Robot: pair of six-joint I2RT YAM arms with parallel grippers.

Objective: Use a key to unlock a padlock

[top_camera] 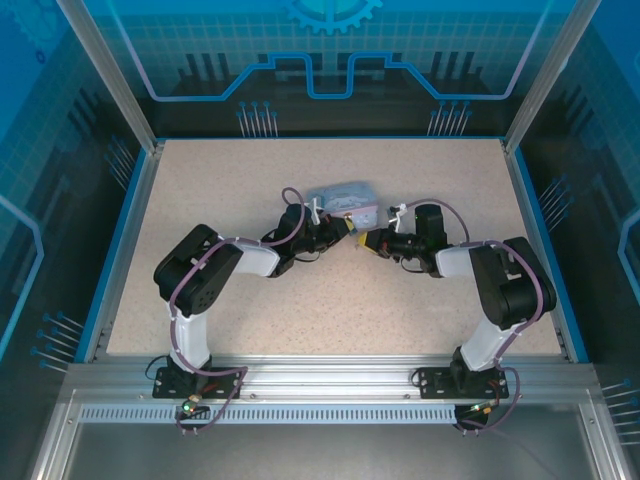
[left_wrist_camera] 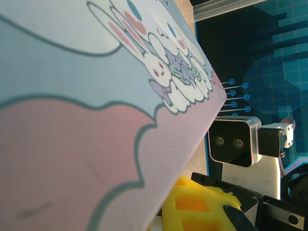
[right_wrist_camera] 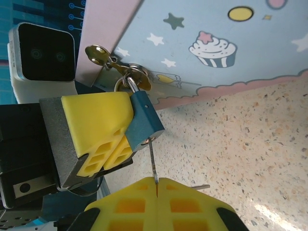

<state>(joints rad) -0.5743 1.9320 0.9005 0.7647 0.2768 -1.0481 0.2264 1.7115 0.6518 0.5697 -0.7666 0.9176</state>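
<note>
The right gripper [right_wrist_camera: 157,191] is fully closed, with both yellow pads pressed together on the key [right_wrist_camera: 153,163]. The thin shaft stands up out of the seam between them.

The shaft's tip meets the bottom face of the padlock [right_wrist_camera: 146,120]. The padlock hangs just below the hasp of the tin [right_wrist_camera: 226,29], and its shackle [right_wrist_camera: 126,83] is threaded through that hasp. I cannot tell whether the tip is seated in the keyway or only touching its mouth.

One yellow finger [right_wrist_camera: 94,120] of the left gripper [top_camera: 347,229] lies flat against a broad side of the padlock. That gripper is most likely clamped on the body. A brass tab [right_wrist_camera: 98,54] sits just above the shackle, against the tin's edge.

I judge the step in hand to be insertion, with the shackle not yet released.

The next move calls for:
1. Keeping the shaft in line with the padlock's long axis.
2. Pushing the key home toward the tin.
3. Rotating the right wrist about the shaft while the left side braces the body.

There is one risk. The shaft is slim, so any side load may bend it or swing the padlock on the hasp.
</note>
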